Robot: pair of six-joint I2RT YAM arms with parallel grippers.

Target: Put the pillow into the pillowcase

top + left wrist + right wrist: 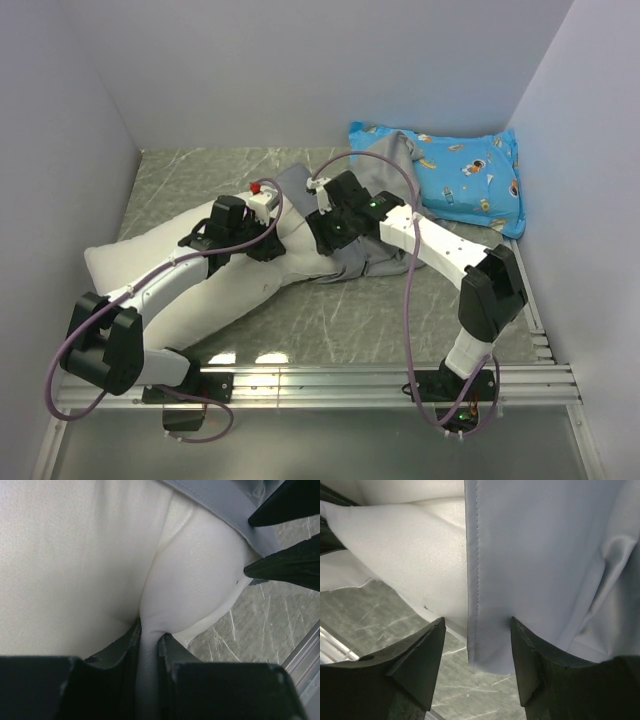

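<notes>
**Left claw pinching pillow; right claw spread over pillowcase hem**

1. Left claw [148, 639]: pressed together on a raised fold of the pillow [75, 555]. The white cloth is drawn up tight between both fingers, and nothing else is in the grip.
2. Pillow: lies flat on the counter [375, 615], running out leftward from the left claw. Its left end is in plain sight, bare of any cover.
3. Right claw [476, 630]: just beside the pillow's right end, spread. The stitched hem of the pillowcase [545, 555] hangs in the gap. One finger sits against the grey cloth and the other stands clear of it. No clamp is shown.
4. Pillowcase: against the pillow's right end, with its far part draped toward a blue printed pillow [470, 180] beyond.
5. Obscured: in the top view both arms cover the join, so it cannot be told whether any of the pillow is inside the pillowcase.
</notes>
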